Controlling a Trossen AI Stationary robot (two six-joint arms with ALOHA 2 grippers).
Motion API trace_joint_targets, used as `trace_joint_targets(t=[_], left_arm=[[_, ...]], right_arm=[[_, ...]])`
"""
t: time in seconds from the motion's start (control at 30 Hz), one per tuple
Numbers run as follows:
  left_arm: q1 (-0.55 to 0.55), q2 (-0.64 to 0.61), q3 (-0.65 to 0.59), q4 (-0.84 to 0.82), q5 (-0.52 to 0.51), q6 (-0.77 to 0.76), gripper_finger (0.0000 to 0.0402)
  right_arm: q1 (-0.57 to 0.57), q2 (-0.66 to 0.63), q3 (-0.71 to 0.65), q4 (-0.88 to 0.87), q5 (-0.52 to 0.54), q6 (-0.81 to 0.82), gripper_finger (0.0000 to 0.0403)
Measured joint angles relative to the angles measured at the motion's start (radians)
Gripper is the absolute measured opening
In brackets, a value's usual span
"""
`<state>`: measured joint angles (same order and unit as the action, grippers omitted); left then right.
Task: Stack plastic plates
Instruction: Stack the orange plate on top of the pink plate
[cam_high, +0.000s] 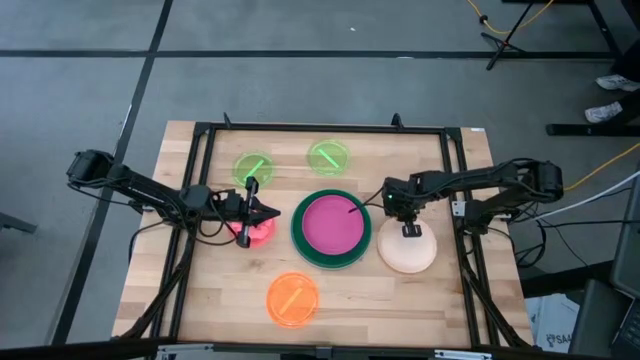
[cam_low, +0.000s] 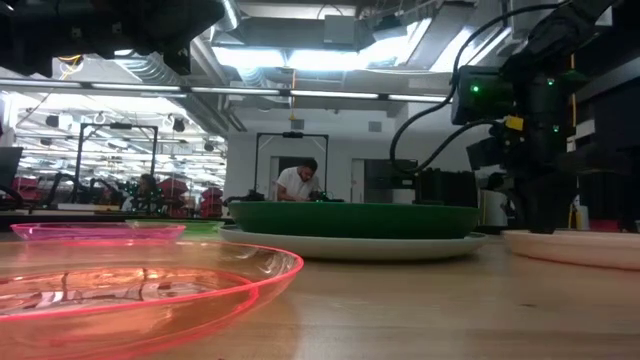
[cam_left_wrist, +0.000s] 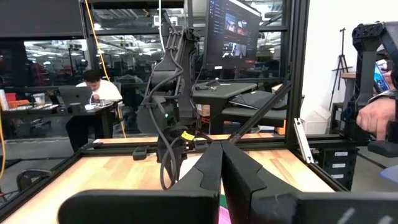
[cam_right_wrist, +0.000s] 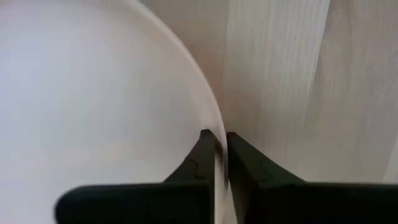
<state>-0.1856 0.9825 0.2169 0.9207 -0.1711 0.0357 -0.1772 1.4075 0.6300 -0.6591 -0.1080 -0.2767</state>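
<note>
Pinching the peach plate (cam_high: 407, 250) rim at right of frame, the right gripper (cam_high: 410, 230) fingers sit just beside the magenta-and-green stack (cam_high: 331, 228); left gripper (cam_high: 268, 212) fingers closed

Left gripper (cam_high: 270, 212) jaws shut — right gripper (cam_right_wrist: 216, 152) jaws pinched, pointing down.

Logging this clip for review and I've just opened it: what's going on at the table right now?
The robot is stacking plastic plates. The right gripper has closed on the rim of the peach plate, which lies on the table beside the stack. The magenta plate already sits in the dark green plate mid-table. The left gripper is shut, above the red-pink plate. Two translucent green plates and an orange plate lie loose on the wooden table.
</note>
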Motion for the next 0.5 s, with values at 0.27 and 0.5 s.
trace_joint_targets(t=[0.27, 0.5], left_arm=[[0.0, 0.0, 0.0, 0.0, 0.0, 0.001, 0.0004], [0.0, 0.0, 0.0, 0.0, 0.0, 0.001, 0.0004]], right_arm=[[0.0, -0.009, 0.002, -0.009, -0.015, 0.007, 0.0012], [0.0, -0.039, 0.051, -0.073, -0.017, 0.009, 0.0002]])
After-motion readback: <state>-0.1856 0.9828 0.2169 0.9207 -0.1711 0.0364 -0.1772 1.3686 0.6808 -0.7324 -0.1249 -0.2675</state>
